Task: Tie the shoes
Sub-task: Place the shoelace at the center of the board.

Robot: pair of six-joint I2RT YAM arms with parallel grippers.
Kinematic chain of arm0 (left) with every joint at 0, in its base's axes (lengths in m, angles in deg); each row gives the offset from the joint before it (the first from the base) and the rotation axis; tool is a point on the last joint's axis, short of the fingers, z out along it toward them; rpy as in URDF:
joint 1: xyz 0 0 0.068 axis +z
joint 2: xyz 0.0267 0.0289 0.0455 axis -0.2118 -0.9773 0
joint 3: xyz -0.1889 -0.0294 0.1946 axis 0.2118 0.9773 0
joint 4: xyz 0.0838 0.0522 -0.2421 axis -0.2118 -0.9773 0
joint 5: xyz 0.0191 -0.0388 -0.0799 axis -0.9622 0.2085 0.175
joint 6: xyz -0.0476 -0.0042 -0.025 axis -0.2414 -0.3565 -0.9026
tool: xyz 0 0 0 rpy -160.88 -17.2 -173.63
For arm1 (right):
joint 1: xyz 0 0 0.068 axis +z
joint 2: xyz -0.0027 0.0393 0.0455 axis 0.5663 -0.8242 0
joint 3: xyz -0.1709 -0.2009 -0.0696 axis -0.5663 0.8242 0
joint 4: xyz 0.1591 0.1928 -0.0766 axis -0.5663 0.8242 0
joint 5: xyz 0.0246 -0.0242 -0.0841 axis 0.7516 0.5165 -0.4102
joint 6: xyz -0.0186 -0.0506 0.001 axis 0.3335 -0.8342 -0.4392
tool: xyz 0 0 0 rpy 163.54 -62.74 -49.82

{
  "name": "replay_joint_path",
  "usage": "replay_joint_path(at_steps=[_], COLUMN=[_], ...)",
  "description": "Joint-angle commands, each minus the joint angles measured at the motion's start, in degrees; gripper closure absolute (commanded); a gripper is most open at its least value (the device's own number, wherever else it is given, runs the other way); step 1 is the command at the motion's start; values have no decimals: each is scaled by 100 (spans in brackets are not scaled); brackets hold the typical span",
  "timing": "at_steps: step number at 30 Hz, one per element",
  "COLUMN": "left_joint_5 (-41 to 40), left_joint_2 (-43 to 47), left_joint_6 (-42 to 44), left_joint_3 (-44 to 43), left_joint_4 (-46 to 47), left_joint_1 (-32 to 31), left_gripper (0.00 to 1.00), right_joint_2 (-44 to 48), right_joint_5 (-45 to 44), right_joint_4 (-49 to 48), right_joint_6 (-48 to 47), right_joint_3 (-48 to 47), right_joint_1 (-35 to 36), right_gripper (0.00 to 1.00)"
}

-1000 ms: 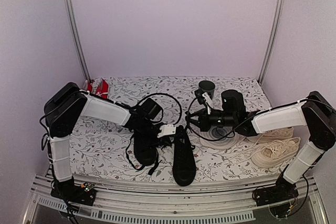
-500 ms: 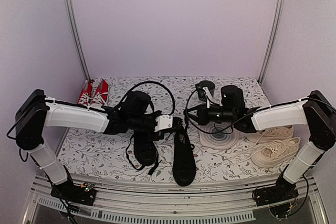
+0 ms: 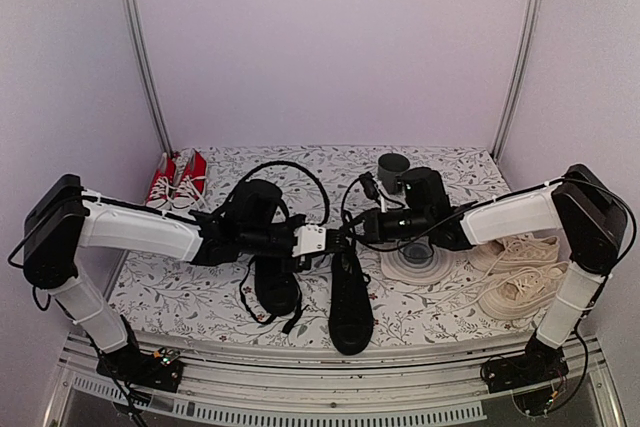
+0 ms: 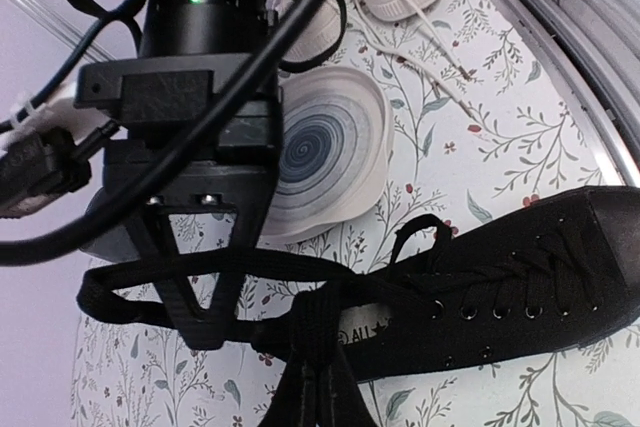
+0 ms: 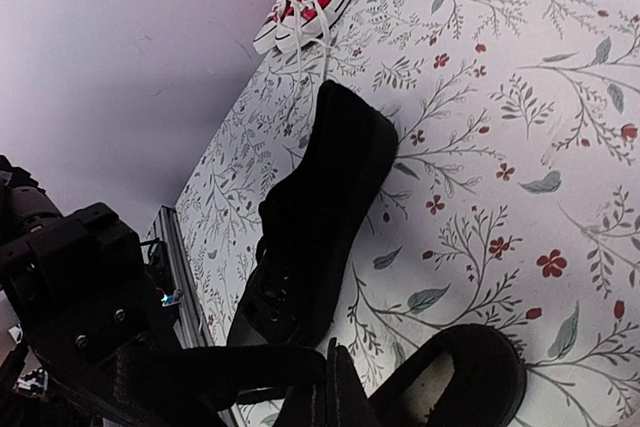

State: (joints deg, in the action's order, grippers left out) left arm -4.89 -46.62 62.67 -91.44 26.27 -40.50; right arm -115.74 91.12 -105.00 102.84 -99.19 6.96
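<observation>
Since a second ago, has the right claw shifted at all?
Yes. In the top view the right claw has moved left, away from the swirl-patterned mat and closer to the left claw above the black shoes.

Lab test booth (plain walls [image 3: 330, 47], aluminium frame [image 3: 140, 47])

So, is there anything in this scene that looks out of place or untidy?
Mostly the black shoes: they lie unevenly, one angled beside the other, with loose laces trailing over the floral table. The cream sneakers also sit unlaced at the right. Nothing looks spilled or damaged.
</observation>
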Motion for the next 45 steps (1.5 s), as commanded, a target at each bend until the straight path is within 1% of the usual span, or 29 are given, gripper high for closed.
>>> replay_joint_path(at_steps=[1,6,8,10,14,26,31,39,42,45], left_joint_5=[32,61,80,107,122,107,62,-32,-65,-88], left_joint_2=[190,217,225,218,208,319,297,295,283,270], left_joint_6=[-55,-47,-38,-19,-11,-28,-29,-64,-64,-70], left_joint_3=[155,215,230,249,251,386,401,391,374,405], left_joint_4=[381,478,517,549,564,710,755,885,862,893], left_joint_1=[-80,-80,-81,-80,-80,-80,-84,-71,-66,-69], left_gripper=[100,100,100,100,100,100,100,100,100,100], right_joint_2=[30,135,107,72,186,369,497,552,501,396], right_joint_5=[504,828,919,953,881,700,583,401,574,918], right_joint_4=[775,1567,2056,2580,3264,4746,5330,5519,5347,4966], right_joint_6=[322,277,200,36,-147,-698,-991,-1103,-1085,-924], right_joint_3=[-139,-236,-390,-607,-833,-1269,-1630,-1499,-1430,-1282], right_joint_1=[57,109,150,178,184,187,185,182,179,180], right_gripper=[99,99,99,99,99,99,99,99,99,99])
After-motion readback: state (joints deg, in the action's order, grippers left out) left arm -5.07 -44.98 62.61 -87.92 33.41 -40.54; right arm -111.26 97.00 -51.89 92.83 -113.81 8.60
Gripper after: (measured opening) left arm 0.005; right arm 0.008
